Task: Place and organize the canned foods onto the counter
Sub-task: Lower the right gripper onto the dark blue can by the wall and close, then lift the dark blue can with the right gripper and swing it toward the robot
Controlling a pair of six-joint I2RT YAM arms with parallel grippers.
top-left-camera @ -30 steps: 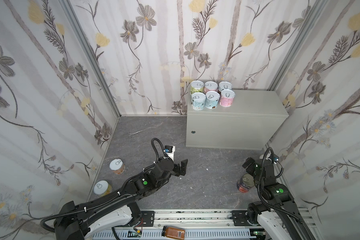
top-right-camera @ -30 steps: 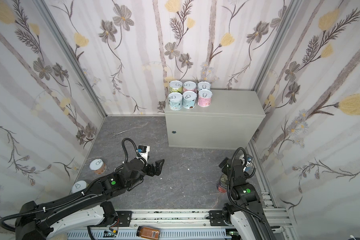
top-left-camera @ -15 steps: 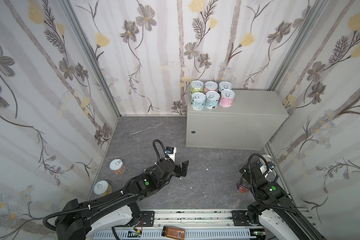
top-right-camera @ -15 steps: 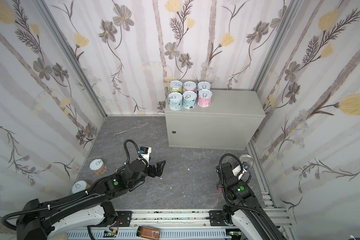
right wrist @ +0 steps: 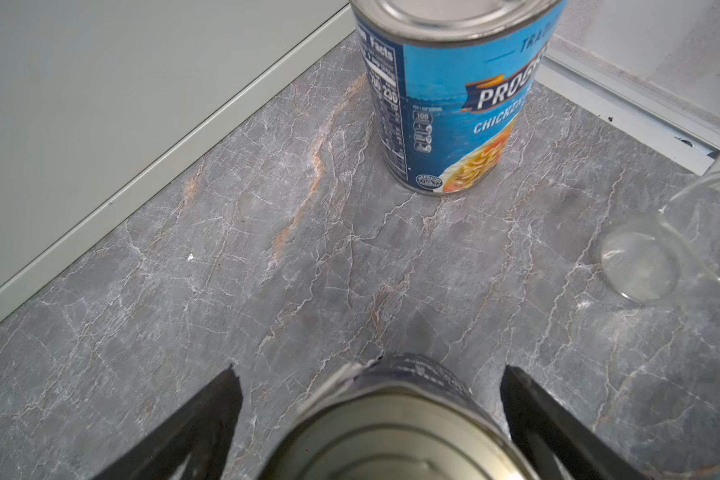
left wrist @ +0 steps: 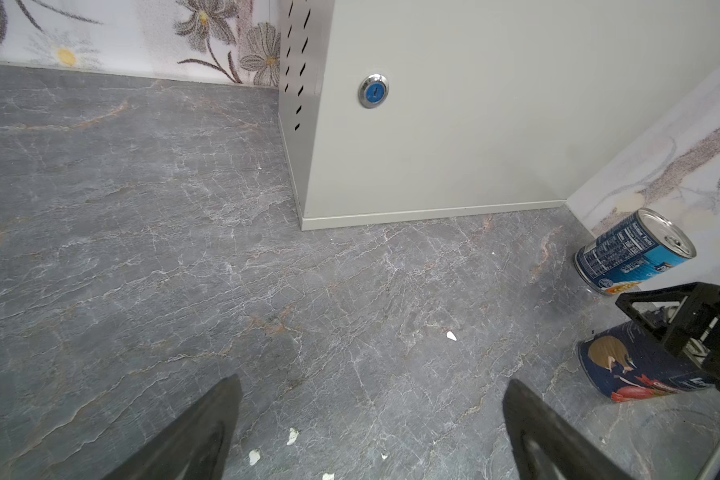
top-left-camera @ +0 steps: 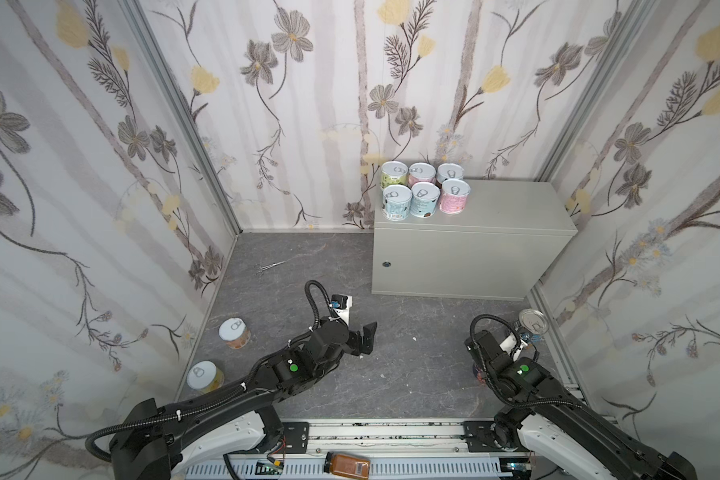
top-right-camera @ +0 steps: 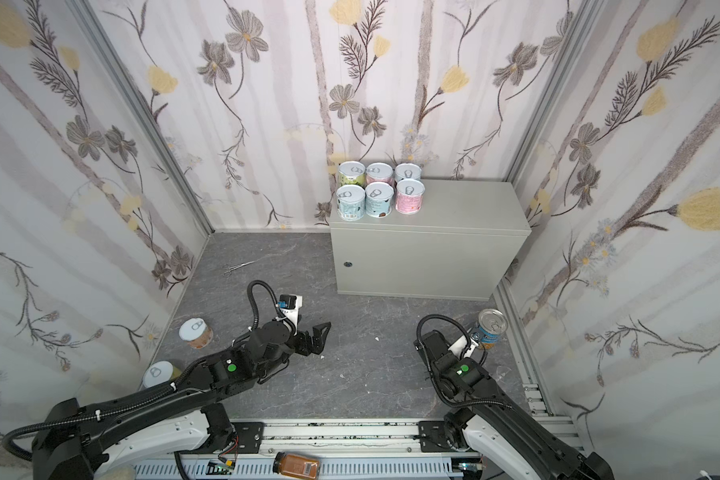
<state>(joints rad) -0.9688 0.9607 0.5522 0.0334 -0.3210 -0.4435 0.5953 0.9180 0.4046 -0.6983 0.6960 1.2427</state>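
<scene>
Several short pastel canned foods (top-left-camera: 425, 191) (top-right-camera: 379, 191) stand in two rows at the back left of the counter (top-left-camera: 512, 208) (top-right-camera: 466, 208). On the floor at the left stand two more short cans (top-left-camera: 233, 332) (top-left-camera: 202, 376). A taller blue-labelled can (top-left-camera: 531, 328) (right wrist: 454, 104) stands upright near the right wall. My right gripper (right wrist: 371, 374) straddles the dark can (left wrist: 624, 370) from above, with a gap at one finger. My left gripper (top-left-camera: 366, 336) (left wrist: 371, 382) hovers open over bare floor at mid-room.
Thin metal scissors (top-left-camera: 269, 267) lie on the floor near the back left. An amber jar (top-left-camera: 347, 463) lies on the front rail. A clear glass item (right wrist: 641, 266) lies beside the dark can. Floral walls close in three sides.
My right arm has dropped low over the dark can, so its fingers now stand on either side of it and the blue can shows. The left arm shifted only slightly.
</scene>
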